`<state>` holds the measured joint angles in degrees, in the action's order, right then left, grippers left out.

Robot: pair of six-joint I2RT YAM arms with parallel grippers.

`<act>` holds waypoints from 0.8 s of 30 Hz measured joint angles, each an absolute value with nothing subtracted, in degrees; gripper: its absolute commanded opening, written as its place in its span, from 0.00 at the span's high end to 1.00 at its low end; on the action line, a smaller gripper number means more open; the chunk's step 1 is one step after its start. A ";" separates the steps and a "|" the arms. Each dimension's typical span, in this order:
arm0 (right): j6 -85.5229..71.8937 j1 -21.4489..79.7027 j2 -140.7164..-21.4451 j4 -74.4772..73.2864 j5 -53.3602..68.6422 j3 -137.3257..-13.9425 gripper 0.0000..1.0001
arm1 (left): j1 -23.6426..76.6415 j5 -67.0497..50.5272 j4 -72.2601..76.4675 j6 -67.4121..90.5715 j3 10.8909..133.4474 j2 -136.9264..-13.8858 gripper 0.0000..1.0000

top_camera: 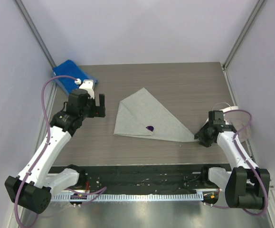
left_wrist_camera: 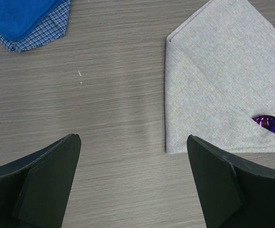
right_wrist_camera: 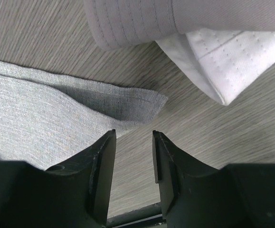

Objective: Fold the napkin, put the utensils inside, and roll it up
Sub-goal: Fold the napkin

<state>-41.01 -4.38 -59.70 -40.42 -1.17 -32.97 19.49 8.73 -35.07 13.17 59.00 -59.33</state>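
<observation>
While the left claw (left_wrist_camera: 132, 137) hangs wide open just left of it, the napkin (top_camera: 144, 116) lies folded mid-counter (top_camera: 184, 80), purple utensil (top_camera: 150, 128) peeking out near its front edge. Right claw (right_wrist_camera: 131, 135) sits at the napkin's right corner, jaws narrow, nothing between them afaict.
</observation>
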 measured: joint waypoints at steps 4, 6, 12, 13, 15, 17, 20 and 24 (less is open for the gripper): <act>-41.17 -4.43 -61.17 -38.76 -1.17 -32.62 0.57 | 19.49 8.71 -35.07 13.06 59.00 -59.33 0.00; -41.17 -4.51 -62.24 -37.69 -1.17 -32.42 0.57 | 19.49 8.71 -35.07 13.04 59.00 -59.33 0.00; -41.17 -4.62 -64.64 -35.27 -1.17 -32.23 0.59 | 19.49 8.73 -35.07 13.04 59.00 -59.33 0.00; -41.17 -4.62 -64.95 -34.79 -1.21 -32.18 0.59 | 19.49 8.75 -35.07 13.04 59.00 -59.33 0.00; -41.15 -4.62 -65.21 -34.06 -1.41 -31.88 0.60 | 19.49 8.75 -35.07 13.04 59.00 -59.33 0.00; -41.17 -4.62 -65.30 -33.58 -1.69 -31.42 0.60 | 19.49 8.75 -35.07 13.04 59.00 -59.33 0.00; -41.15 -4.62 -65.36 -33.26 -2.13 -30.72 0.61 | 19.49 8.75 -35.05 13.04 59.00 -59.33 0.00; -41.15 -4.62 -65.54 -32.75 -2.55 -30.15 0.64 | 19.49 8.75 -35.07 13.04 59.00 -59.33 0.00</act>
